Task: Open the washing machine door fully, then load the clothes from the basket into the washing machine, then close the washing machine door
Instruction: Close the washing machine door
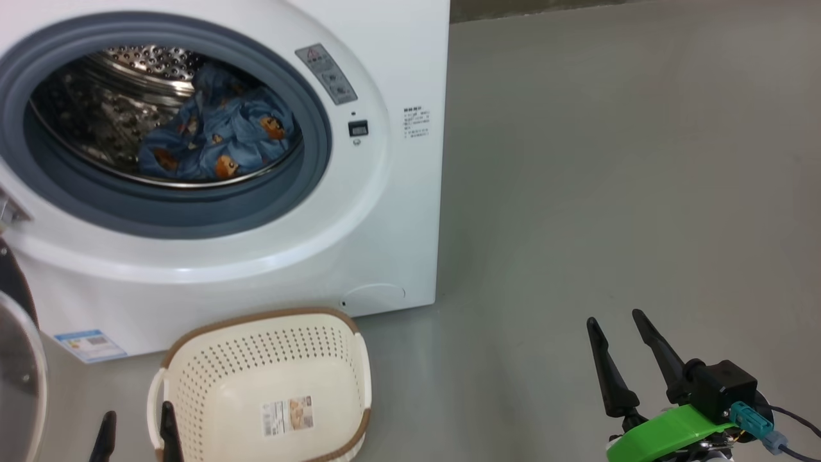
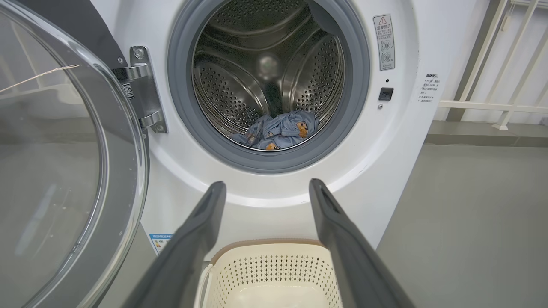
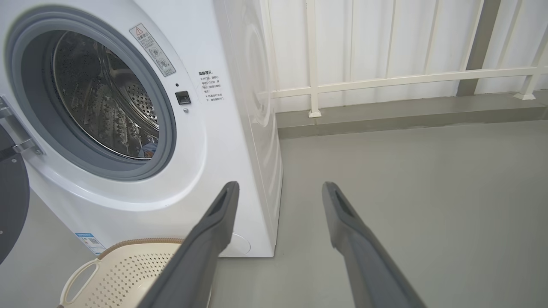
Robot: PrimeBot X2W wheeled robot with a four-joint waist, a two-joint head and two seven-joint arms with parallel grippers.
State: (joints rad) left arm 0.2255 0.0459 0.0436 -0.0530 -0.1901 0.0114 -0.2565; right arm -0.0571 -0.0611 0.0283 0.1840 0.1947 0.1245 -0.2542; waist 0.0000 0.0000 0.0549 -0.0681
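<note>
1. White metal forms the body of the washing machine (image 1: 385,256), which stands on a grey floor (image 1: 609,160) with its round opening uncovered.
2. The door (image 2: 64,171) is swung wide to the left on a metal hinge (image 2: 141,90), and its clear glass bowl is turned away from the opening.
3. The clothes (image 1: 218,141), light blue with orange-brown cartoon figures, are seen lying low in the perforated steel drum (image 2: 231,85).
4. The basket (image 1: 256,317) is set on the floor just in front of the machine, below the opening. A sticker (image 1: 287,415) is fixed to its floor, and the print is too small to be read.
5. A grey warning sticker (image 1: 326,74) with a red triangle is placed at the upper right of the opening. A small block of printed text (image 1: 415,122) is set beside the black latch socket (image 1: 358,128), and neither can be read. A blue-edged label (image 1: 90,345) is stuck near the lower left of the front.
6. The left claw (image 1: 138,410) is held by the basket's left handle, with its fingers spread wide and nothing gripped.
7. The right claw (image 1: 614,317) is held over bare floor, well to the right of the machine, equally wide and holding nothing.
</note>
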